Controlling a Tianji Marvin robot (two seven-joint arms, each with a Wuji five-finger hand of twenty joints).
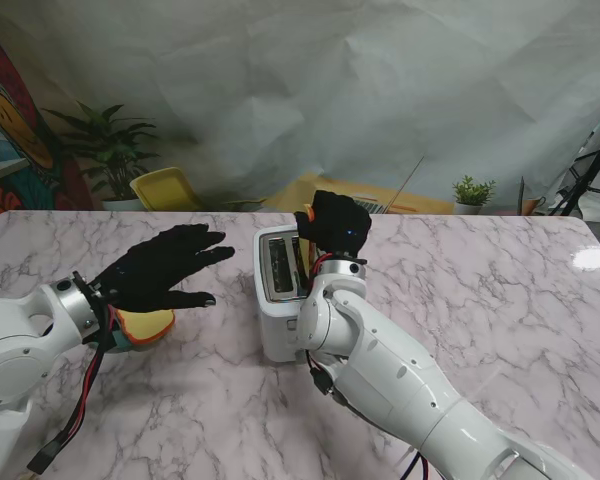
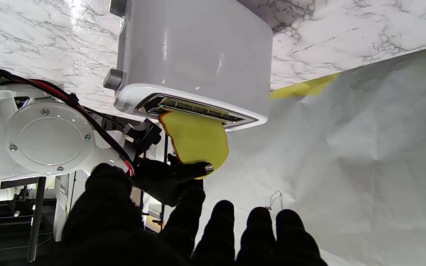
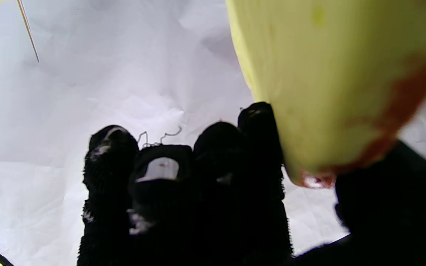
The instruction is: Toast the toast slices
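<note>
Toast slice [image 2: 198, 138] — pinched at its upper edge by right hand [image 1: 337, 226], half in toaster [image 1: 278, 300]; looks light, stiff — keep edge grip. Left hand [image 1: 160, 268] spread, empty.

A white toaster [image 1: 278, 290] stands on the marble table [image 1: 500, 300], its slots facing up. The right hand [image 1: 336, 226], in a black glove, is closed over the toaster's far right slot, and a sliver of yellow toast slice [image 1: 304, 249] shows just under it. To the left, the left hand [image 1: 160, 268] hovers flat with fingers spread, holding nothing, above a bowl [image 1: 145, 328] containing another yellow slice [image 1: 150, 322].
</note>
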